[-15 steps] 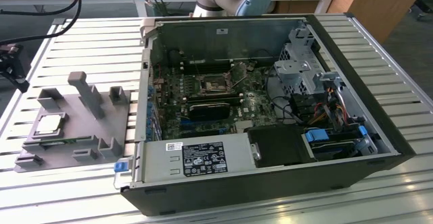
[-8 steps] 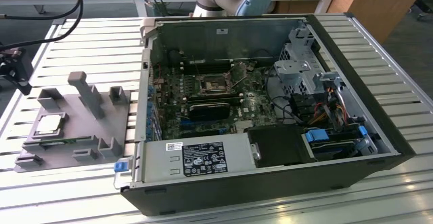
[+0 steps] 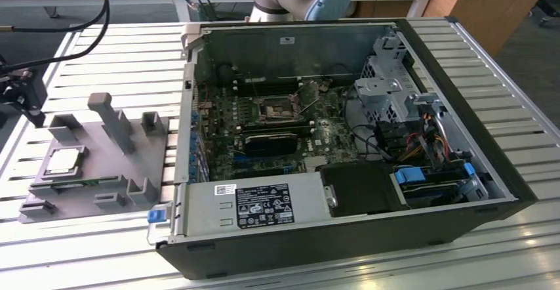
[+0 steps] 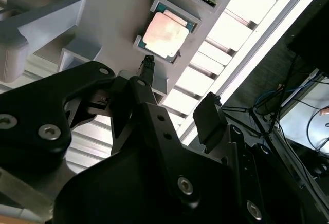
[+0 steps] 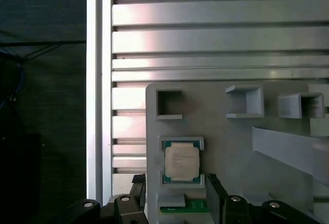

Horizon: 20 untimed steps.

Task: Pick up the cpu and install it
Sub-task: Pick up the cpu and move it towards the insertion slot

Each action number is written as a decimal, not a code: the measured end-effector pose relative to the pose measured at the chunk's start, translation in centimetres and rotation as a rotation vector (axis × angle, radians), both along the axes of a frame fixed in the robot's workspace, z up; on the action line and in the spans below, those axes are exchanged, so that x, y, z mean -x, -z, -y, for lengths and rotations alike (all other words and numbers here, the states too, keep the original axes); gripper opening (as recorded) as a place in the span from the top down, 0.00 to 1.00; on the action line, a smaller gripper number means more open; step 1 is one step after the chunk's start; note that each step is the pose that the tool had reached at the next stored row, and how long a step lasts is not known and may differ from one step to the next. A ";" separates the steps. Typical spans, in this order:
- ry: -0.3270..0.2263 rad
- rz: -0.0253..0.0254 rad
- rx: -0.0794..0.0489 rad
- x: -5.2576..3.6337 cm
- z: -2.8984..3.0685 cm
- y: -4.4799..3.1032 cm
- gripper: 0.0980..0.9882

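Your black two-fingered gripper (image 4: 177, 90) is wide open and holds nothing. In the second wrist view its fingers (image 4: 149, 67) stand well apart, with only the tray and table showing between them.

The cpu (image 5: 181, 162), a small flat square chip with a shiny silver metal top and a thin green edge, has not yet been picked up. It lies flat in a shallow square pocket of the grey plastic fixture tray (image 5: 231, 147), near one edge of the tray. In the first wrist view the two fingertips (image 5: 212, 180) reach in from either side of that pocket, apart from the chip and not touching it. You can see the same chip (image 4: 165, 34) in the second wrist view, beyond the fingertips and clear of them.

A narrow green circuit board strip (image 5: 185, 208) lies in the tray just beside the cpu pocket. Several open-sided rectangular grey holders (image 5: 245, 102) and tall grey posts (image 3: 109, 119) rise from the tray's other parts.

The tray rests on a ribbed aluminium table (image 3: 490, 54). In the exterior view the gripper hangs over the tray's outer side, away from the case. An open black computer case (image 3: 437, 205) lies on its side just beside the tray, toward the exterior view's right. Its green motherboard (image 3: 262, 129) is exposed, with a square socket frame (image 3: 278, 109) on it, well apart from the tray.
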<state>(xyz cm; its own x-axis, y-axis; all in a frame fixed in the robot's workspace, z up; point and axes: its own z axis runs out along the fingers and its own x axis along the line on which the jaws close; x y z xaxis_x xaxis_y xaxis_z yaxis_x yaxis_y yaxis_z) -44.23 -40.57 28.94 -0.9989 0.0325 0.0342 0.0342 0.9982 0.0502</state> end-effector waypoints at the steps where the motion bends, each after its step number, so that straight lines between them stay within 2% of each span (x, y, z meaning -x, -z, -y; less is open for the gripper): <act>1: 0.000 0.0028 0.000 0.00 0.00 0.09 0.45; 7: 0.000 0.0126 0.000 0.00 0.00 0.62 0.45; 10: 0.000 0.0225 0.000 0.01 0.00 0.92 0.45; 20: -0.013 0.0229 -0.004 0.02 0.00 1.72 0.45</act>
<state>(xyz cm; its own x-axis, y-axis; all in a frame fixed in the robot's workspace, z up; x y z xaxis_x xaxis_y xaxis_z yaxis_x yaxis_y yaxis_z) -44.25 -40.57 27.22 -0.9997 0.0197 0.0114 0.0203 0.9983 0.0548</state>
